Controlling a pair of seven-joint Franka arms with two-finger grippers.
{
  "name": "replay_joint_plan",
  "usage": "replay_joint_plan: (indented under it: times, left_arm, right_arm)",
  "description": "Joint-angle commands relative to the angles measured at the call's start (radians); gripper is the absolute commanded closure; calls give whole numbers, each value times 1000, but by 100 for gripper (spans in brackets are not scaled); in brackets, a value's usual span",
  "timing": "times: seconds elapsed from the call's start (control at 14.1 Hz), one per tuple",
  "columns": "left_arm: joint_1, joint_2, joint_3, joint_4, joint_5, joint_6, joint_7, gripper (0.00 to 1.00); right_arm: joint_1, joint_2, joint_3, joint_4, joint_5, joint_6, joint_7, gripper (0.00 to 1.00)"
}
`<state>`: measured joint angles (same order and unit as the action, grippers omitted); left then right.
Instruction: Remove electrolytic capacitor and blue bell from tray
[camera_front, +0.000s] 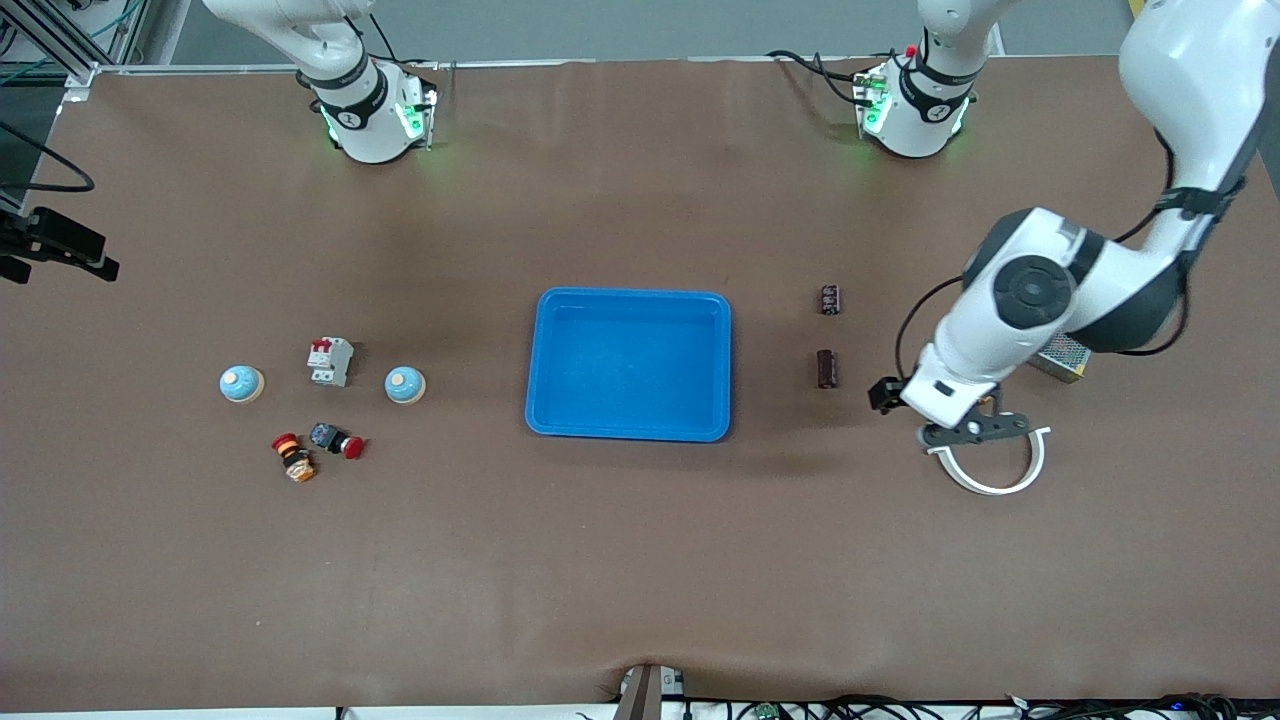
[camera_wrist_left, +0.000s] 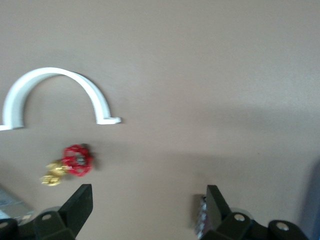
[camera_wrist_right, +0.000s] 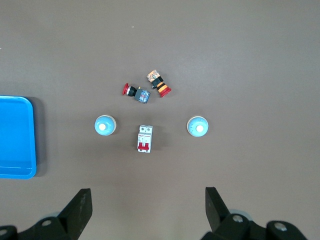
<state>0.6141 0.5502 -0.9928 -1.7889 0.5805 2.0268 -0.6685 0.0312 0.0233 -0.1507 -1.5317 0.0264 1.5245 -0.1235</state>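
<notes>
From the high front camera, I am looking down on a brown table (camera_front: 640, 560) with a blue tray (camera_front: 629, 364) sitting at its middle. Toward my left arm's end, two dark capacitors are lying just off the tray: the upper capacitor (camera_front: 830, 298) at about two o'clock from the tray's centre, the lower capacitor (camera_front: 826, 368) at three o'clock. My left gripper (camera_front: 985, 425) is hanging over a white half-ring clamp (camera_front: 992, 470), at four o'clock from the lower capacitor; a metal box (camera_front: 1060, 356) is peeking out under that arm. Toward my right arm's end, two blue bells are standing at nine o'clock from the tray: the inner bell (camera_front: 405, 384) near the tray, the outer bell (camera_front: 241, 383) farther out, with a white circuit breaker (camera_front: 331, 361) between them. Two push-button switches (camera_front: 318, 448) are lying nearer the camera than the breaker. My right arm is waiting, its fingers showing at the left edge of this view.

Through my left wrist camera, my fingers (camera_wrist_left: 80, 205) are standing wide apart, holding nothing, over bare table. A red-handled valve (camera_wrist_left: 70, 164) is lying near the white clamp.

Through my right wrist camera, my right gripper (camera_wrist_right: 148, 210) is hovering with fingers spread and empty, over the bells, breaker and switches, the tray's edge at nine o'clock.
</notes>
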Motion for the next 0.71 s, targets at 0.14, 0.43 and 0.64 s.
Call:
replay_joint_plan:
  times: [0.14, 0.43, 0.64]
  left_arm:
    - [45, -3, -12, 163, -60, -140, 154, 0]
    - [81, -6, -12, 169, -50, -140, 216, 0]
    - [88, -9, -12, 171, -48, -140, 218, 0]
  right_arm:
    - [-1, 9, 3, 18, 4, -9, 4, 0]
    - [-4, 9, 3, 18, 4, -9, 4, 0]
    - [-1, 9, 3, 18, 4, -9, 4, 0]
